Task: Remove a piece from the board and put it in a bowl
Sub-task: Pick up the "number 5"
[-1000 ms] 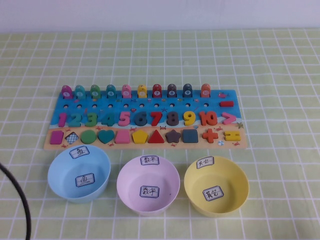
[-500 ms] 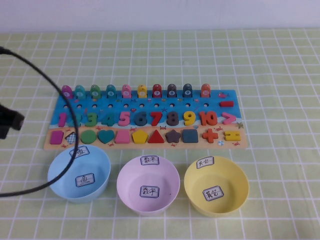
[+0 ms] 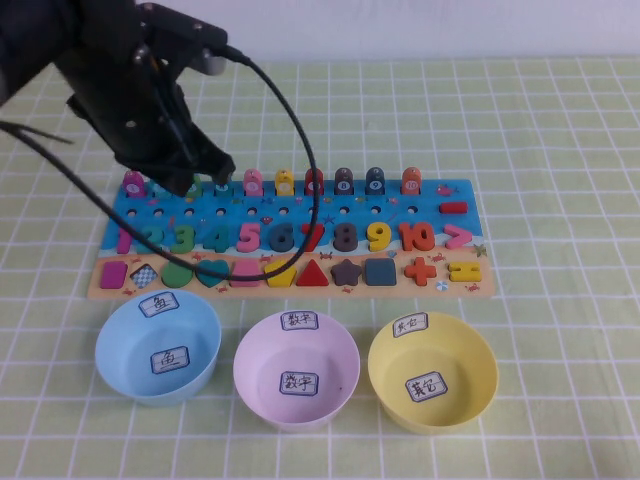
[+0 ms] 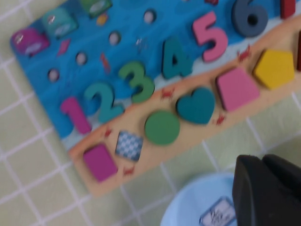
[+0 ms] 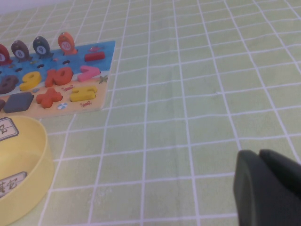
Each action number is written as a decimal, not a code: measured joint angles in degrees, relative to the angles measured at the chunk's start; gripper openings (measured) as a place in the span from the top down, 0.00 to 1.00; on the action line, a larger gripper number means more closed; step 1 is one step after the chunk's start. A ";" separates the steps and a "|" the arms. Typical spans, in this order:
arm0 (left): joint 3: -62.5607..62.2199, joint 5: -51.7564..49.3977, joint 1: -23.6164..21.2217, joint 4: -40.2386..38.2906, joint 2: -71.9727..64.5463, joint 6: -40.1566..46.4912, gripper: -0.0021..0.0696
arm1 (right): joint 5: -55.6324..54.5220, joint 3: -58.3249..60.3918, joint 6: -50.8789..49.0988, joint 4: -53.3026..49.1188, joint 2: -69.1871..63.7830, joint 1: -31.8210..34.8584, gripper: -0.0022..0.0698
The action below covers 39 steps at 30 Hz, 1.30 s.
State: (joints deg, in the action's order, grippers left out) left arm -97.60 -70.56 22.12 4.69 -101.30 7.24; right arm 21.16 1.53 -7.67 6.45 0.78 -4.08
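High view: left gripper (image 3: 200, 180) hangs over the far-left end of the board (image 3: 455, 290), fingers closed on nothing. Pink 5 (image 3: 248, 237) sits in its slot in the number row. Lilac bowl (image 3: 296, 368) is on the counter (image 3: 560, 150) just in front of the board, between a blue bowl (image 3: 157, 350) and a yellow bowl (image 3: 432, 372).

Left wrist: 5 (image 4: 210, 36) seated between 4 and 6.

Right wrist: right gripper (image 5: 263, 188) is over bare counter beside the board's right end, fingers together, empty.
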 joint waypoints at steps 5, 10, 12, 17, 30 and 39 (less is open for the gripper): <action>-6.16 0.00 1.65 -1.36 -7.71 0.00 0.98 | 0.00 0.00 0.00 0.00 0.00 0.00 0.99; -9.44 0.00 3.64 -2.10 -13.94 -0.51 0.98 | 0.00 0.00 0.00 0.00 0.00 0.00 0.99; -10.36 0.00 4.40 -2.10 -16.31 -0.95 0.98 | 0.00 0.00 0.00 0.00 0.00 0.00 0.99; -11.89 0.11 5.16 -2.10 -20.28 -2.65 0.86 | 0.00 0.00 0.00 0.00 0.00 0.00 0.99; -12.48 0.21 3.57 -0.87 -21.92 -6.82 0.35 | 0.00 0.00 0.00 0.00 0.00 0.00 0.99; -12.48 0.76 2.70 -0.53 -24.83 -7.67 0.34 | 0.00 0.00 0.00 0.00 0.00 0.00 0.99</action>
State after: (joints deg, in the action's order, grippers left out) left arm -110.08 -69.80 24.82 4.16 -126.12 -0.42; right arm 21.16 1.53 -7.67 6.45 0.78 -4.08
